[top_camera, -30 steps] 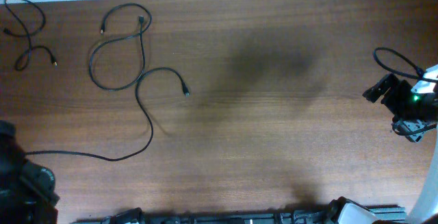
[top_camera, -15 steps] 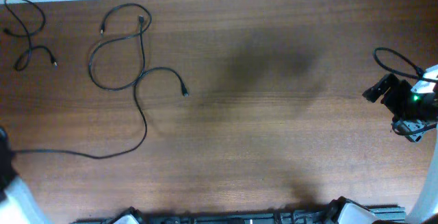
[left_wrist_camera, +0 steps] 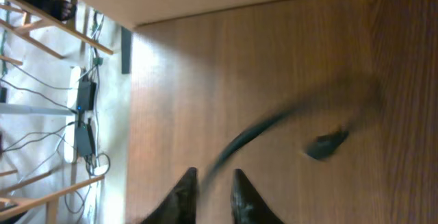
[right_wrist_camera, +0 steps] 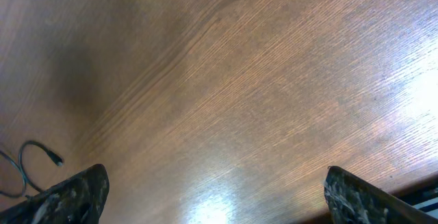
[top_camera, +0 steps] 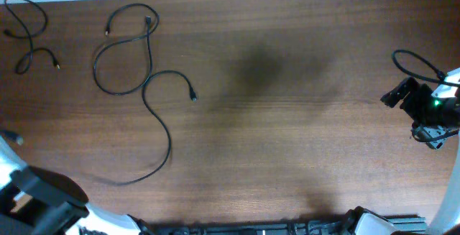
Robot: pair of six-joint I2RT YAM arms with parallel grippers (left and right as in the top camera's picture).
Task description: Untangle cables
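Three thin black cables lie at the table's far left. A short cable point(top_camera: 29, 30) is curled in the corner. A long cable point(top_camera: 123, 54) loops there, then trails down to a loose end point(top_camera: 97, 181). In the left wrist view, my left gripper point(left_wrist_camera: 215, 172) has its jaws a little apart. A blurred cable point(left_wrist_camera: 274, 122) streaks away from just beyond the tips, and neither finger pinches it. My right gripper point(right_wrist_camera: 215, 171) stands wide open over bare wood at the right edge, with nothing between its fingers. A cable end with a plug point(right_wrist_camera: 55, 159) shows far off.
My left arm point(top_camera: 39, 199) fills the bottom-left corner of the overhead view. The right arm point(top_camera: 428, 109) carries a thick black wire loop point(top_camera: 413, 62). Beyond the table's left edge are a floor, wooden frames and power leads point(left_wrist_camera: 82, 107). Arm bases line the near edge.
The long cable's end, earlier stretched out to the left edge, is still there, the cable blurred in motion. My left jaws have parted and the left arm has swung. The right arm has not moved.
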